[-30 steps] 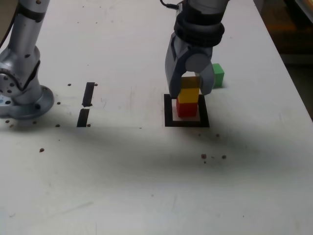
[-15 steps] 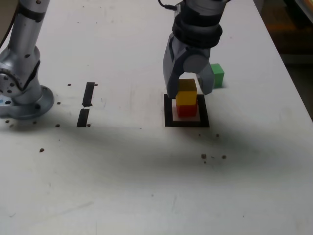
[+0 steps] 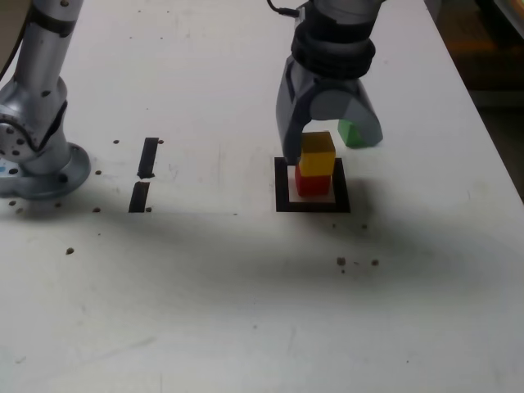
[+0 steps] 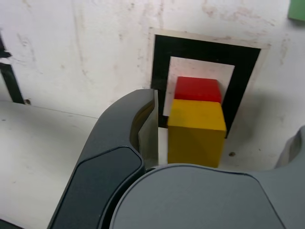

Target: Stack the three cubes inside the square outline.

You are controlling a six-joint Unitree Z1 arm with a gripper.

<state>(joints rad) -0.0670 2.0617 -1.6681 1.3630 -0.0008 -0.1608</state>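
A yellow cube rests on a red cube inside the square outline of black tape. My gripper is open and straddles the yellow cube, one finger on each side, with a gap showing between each pad and the cube. The green cube stands on the table just behind the outline, towards the exterior view's right. It is partly hidden by one finger.
The arm's base stands at the exterior view's left. Two short black tape strips lie between the base and the outline. The table's edge runs along the exterior view's right. Dark specks dot the white tabletop.
The jaws have spread from shut on the yellow cube to wide open. The yellow cube now sits free on the red one, and one finger has swung in front of the green cube.
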